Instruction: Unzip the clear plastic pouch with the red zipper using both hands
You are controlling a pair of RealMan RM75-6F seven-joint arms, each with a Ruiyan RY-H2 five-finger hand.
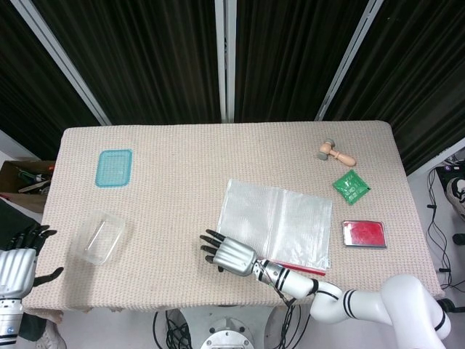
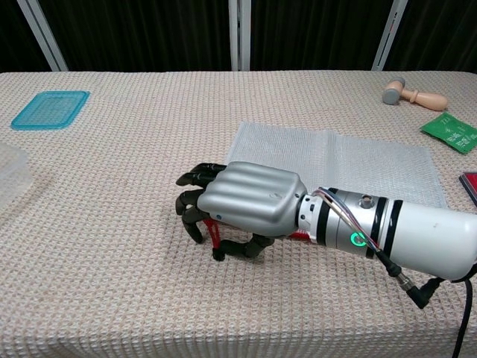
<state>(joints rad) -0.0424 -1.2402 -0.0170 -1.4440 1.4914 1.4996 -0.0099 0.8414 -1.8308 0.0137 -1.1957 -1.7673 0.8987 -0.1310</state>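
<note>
The clear plastic pouch (image 1: pixel 280 222) (image 2: pixel 335 160) lies flat on the table, right of centre, with its red zipper (image 1: pixel 299 267) along the near edge. My right hand (image 1: pixel 231 254) (image 2: pixel 238 201) covers the pouch's near left corner, palm down, fingers curled over the red pull cord (image 2: pixel 212 233). Its thumb reaches toward the cord's black end (image 2: pixel 218 256); whether the cord is pinched is hidden under the palm. My left hand (image 1: pixel 18 265) hangs off the table's near left edge, fingers spread, holding nothing.
A teal lid (image 1: pixel 114 168) (image 2: pixel 50 109) and a clear container (image 1: pixel 102 236) sit at the left. At the right are a wooden mallet (image 1: pixel 336 153) (image 2: pixel 414 94), a green packet (image 1: pixel 351 186) (image 2: pixel 452 132) and a red tin (image 1: pixel 363 233).
</note>
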